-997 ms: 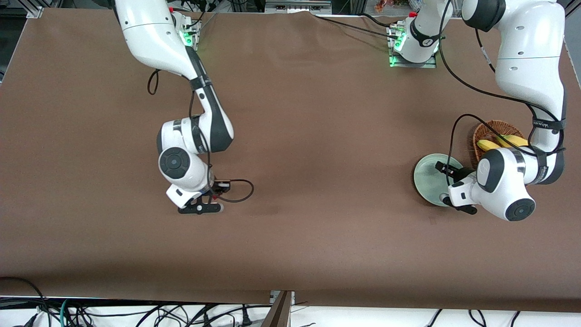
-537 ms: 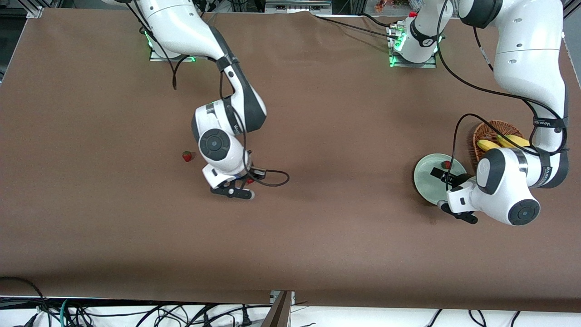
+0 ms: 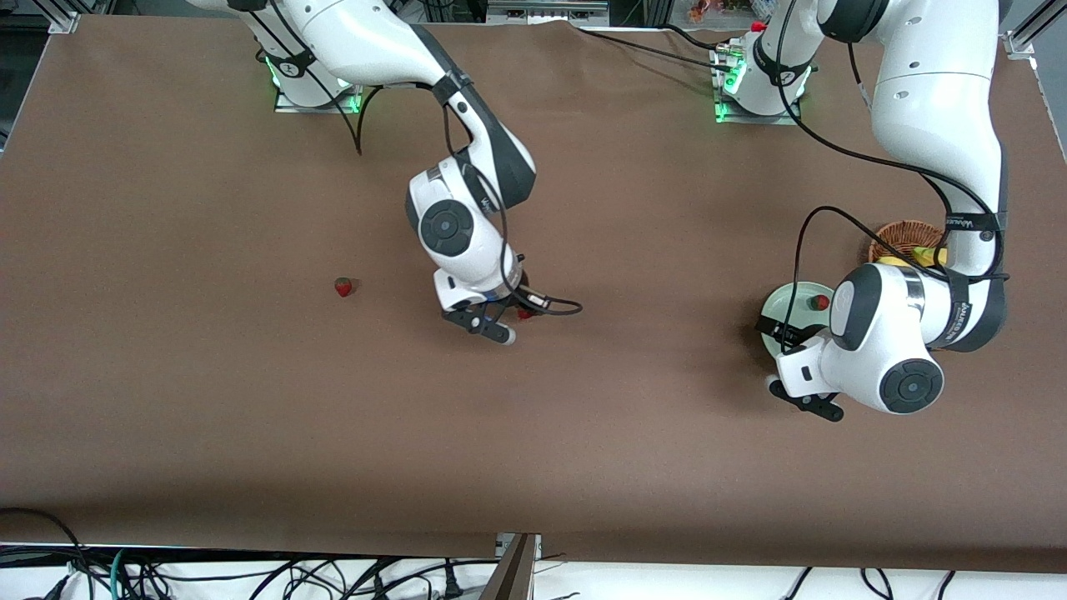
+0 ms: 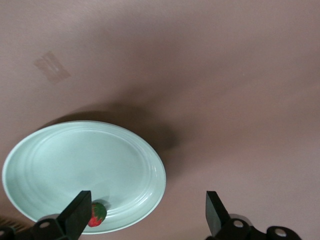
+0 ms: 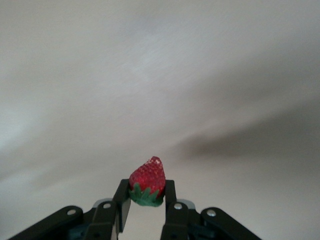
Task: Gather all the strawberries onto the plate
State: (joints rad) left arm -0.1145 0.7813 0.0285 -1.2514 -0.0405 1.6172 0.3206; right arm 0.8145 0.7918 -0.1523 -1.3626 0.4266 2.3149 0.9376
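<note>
The pale mint-green plate [image 3: 783, 310] lies near the left arm's end of the table and holds one strawberry [image 3: 821, 302]. Both show in the left wrist view, plate [image 4: 75, 165] and berry [image 4: 98, 214]. My left gripper [image 3: 788, 367] [image 4: 147, 217] hangs open and empty over the plate's rim that is nearer the front camera. My right gripper [image 3: 510, 321] [image 5: 146, 197] is shut on a second strawberry [image 3: 524, 314] [image 5: 147, 181], held above the middle of the table. A third strawberry [image 3: 343, 287] lies on the table toward the right arm's end.
A brown wicker basket [image 3: 904, 235] with a banana [image 3: 917, 255] in it stands beside the plate, farther from the front camera, partly hidden by the left arm. A cable loops from each wrist.
My right gripper rose from the table with a strawberry and carried it toward the left arm's end. My left gripper left a strawberry in the plate and drew back toward the front camera.
</note>
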